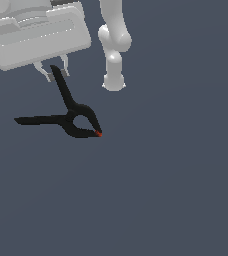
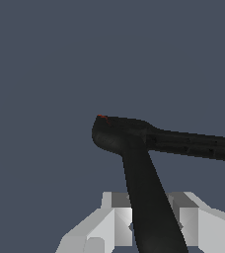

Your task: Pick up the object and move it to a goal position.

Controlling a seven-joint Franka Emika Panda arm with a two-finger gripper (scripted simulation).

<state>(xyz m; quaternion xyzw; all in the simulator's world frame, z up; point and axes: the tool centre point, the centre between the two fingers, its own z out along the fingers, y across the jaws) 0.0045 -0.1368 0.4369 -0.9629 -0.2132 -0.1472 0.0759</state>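
Note:
The object is a small black spring clamp (image 1: 77,117) with two long thin handles, a rounded jaw loop and a tiny red-orange tip (image 1: 99,133). One handle runs up between the fingers of my gripper (image 1: 56,72), which is shut on that handle's end. The other handle points toward the exterior view's left. The clamp hangs below the white gripper body. In the wrist view the held handle (image 2: 151,207) passes between my light grey fingers (image 2: 117,217), and the jaw loop (image 2: 115,133) lies beyond them with the second handle stretching sideways.
The white arm's links (image 1: 114,47) rise behind the clamp in the exterior view. Everything else is a plain dark blue-grey surface (image 1: 176,190).

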